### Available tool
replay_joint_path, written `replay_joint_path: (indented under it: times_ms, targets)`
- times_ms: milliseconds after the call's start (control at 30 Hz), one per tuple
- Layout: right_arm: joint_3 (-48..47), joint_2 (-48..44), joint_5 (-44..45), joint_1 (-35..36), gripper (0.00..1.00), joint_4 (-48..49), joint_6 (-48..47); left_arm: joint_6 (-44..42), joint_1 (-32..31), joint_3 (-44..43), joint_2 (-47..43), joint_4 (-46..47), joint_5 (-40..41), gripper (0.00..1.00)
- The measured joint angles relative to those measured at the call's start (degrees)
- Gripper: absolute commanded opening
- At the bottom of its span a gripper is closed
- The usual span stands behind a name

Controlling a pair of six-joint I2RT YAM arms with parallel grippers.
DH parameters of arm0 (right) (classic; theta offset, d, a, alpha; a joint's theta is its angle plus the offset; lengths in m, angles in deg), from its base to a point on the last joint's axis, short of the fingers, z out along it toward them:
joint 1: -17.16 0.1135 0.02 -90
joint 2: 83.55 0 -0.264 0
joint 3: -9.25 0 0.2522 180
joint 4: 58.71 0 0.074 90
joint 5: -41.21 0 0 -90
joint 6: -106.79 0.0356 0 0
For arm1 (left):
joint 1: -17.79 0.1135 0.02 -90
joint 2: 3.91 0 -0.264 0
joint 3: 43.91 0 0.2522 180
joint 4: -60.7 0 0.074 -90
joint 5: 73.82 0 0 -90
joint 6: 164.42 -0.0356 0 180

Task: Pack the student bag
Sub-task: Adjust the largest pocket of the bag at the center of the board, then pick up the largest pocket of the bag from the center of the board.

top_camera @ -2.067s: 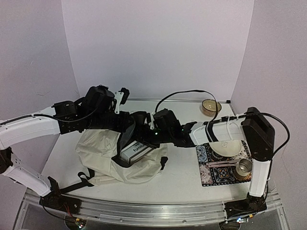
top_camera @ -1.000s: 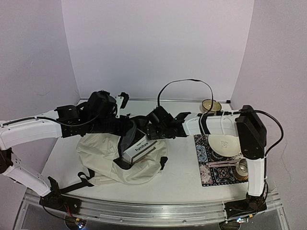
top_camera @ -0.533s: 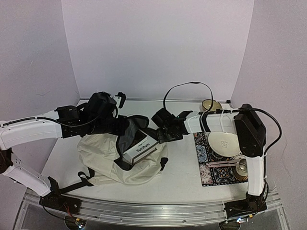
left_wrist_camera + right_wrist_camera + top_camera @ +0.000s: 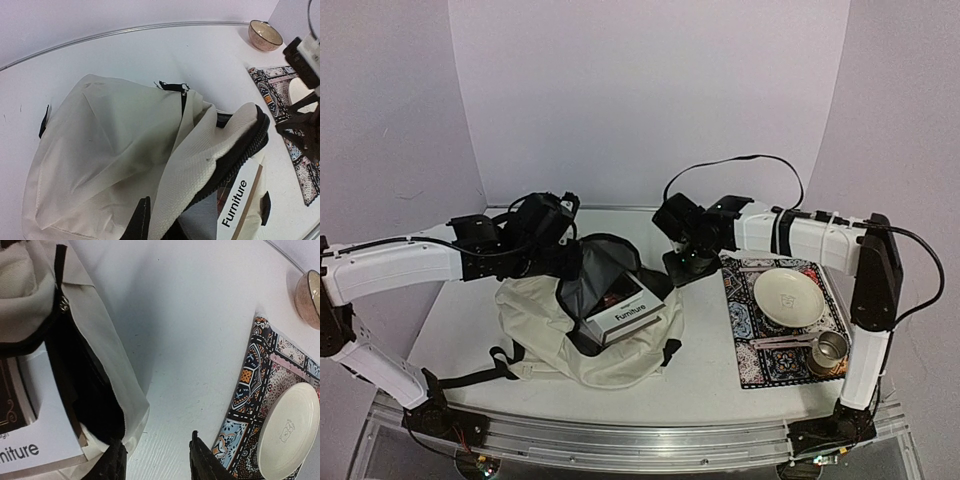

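Observation:
The student bag [image 4: 535, 315], cream with black zippers, lies slumped at the table's centre left with its mouth gaping. A white book [image 4: 626, 318] lettered "Furniture" [image 4: 234, 204] sticks out of that mouth. My left gripper [image 4: 572, 262] is shut on the bag's cream upper flap [image 4: 200, 165] and holds it up; in the left wrist view the flap runs between the fingers [image 4: 139, 222]. My right gripper [image 4: 682, 268] hovers just right of the bag, open, with only bare table between its fingers [image 4: 114, 465]. The bag's edge [image 4: 107, 365] lies beside its left finger.
A patterned mat [image 4: 748, 325] lies at the right, bearing a white plate [image 4: 786, 297], a metal cup [image 4: 830, 350] and a utensil [image 4: 782, 342]. A small bowl [image 4: 263, 35] stands at the back right. The bag's black straps [image 4: 470, 378] trail toward the front left.
My right gripper has pulled back out of the bag's mouth to the right, its jaws narrowing, and the book stays in the opening. The bag has shifted slightly right; the left grip holds.

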Motion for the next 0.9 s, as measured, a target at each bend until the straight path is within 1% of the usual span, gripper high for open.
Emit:
replay_joint_path:
  times_ms: [67,200,267,367,467,500,600,667,733,800,833,900]
  targets:
    - [-1.3,-1.0,-0.6,-0.6,0.41,-1.3,-1.3,-0.6,0.2,-0.6,0.8,-0.6,0.8,0.06]
    - [-1.8,-3.1,-3.1,-2.0,0.47,-2.3,-2.5,-1.0,0.4,-1.2,1.7,-1.0,0.3,0.07]
    - [0.2,-4.8,-6.4,-2.6,0.48,-0.2,-2.7,-1.1,0.4,-1.4,1.8,-1.0,-0.9,0.07]
    - [4.5,-7.0,-11.1,-2.5,0.6,3.3,-1.8,-1.1,0.4,-1.4,1.8,-1.0,-2.7,0.07]
    - [6.5,-7.1,-12.4,-2.1,0.7,6.1,0.1,-1.1,0.4,-1.4,1.8,-0.8,-4.5,0.07]
    - [7.2,-7.1,-12.6,-2.0,0.71,7.1,0.9,-1.1,0.4,-1.4,1.8,-0.6,-5.1,0.08]
    - [8.8,-6.6,-12.2,-1.8,0.71,10.4,3.8,-1.0,0.4,-1.4,1.8,-0.2,-6.9,0.08]
    - [9.0,-5.3,-10.9,-1.8,0.69,12.1,5.5,-1.0,0.4,-1.4,2.1,0.0,-7.9,0.09]
    - [9.0,-3.3,-9.6,-1.8,0.63,13.7,6.7,-1.0,0.4,-1.4,2.4,0.1,-8.8,0.1]
    - [9.0,-0.8,-8.3,-1.8,0.52,14.9,7.8,-1.0,0.4,-1.4,2.6,0.1,-9.7,0.14]
    - [8.9,0.5,-7.9,-1.8,0.45,15.4,8.3,-1.0,0.2,-1.4,2.7,0.2,-10.0,0.18]
    - [8.9,2.8,-7.4,-1.8,0.29,15.8,8.9,-0.8,-0.2,-1.4,2.7,0.6,-10.1,0.32]
